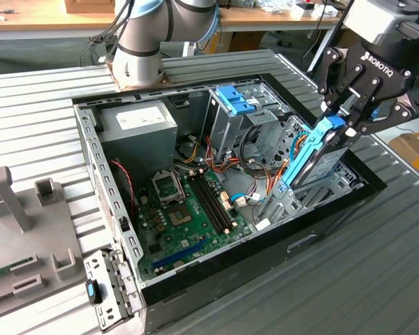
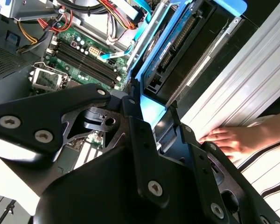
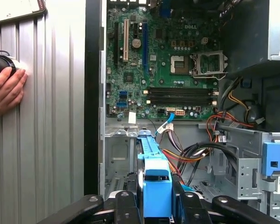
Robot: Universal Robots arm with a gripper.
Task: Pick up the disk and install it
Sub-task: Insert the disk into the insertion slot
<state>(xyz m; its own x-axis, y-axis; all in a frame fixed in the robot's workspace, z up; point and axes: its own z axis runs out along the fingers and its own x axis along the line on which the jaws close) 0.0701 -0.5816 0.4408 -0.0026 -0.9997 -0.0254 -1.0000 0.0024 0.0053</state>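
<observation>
One gripper (image 1: 337,124) clamped on the disk (image 1: 315,162), tilted, over the open computer case (image 1: 300,241).

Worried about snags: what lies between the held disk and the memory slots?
In the first wrist view, loose cables lie between disk and memory slots.

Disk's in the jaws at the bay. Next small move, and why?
Probably a short, slow push down along the disk's own tilt. In the exterior view the gripper is shut on the disk by its blue top end. The disk leans, its lower end apparently just inside the metal drive bay, not yet seated. A straight vertical drop would likely jam it.
</observation>
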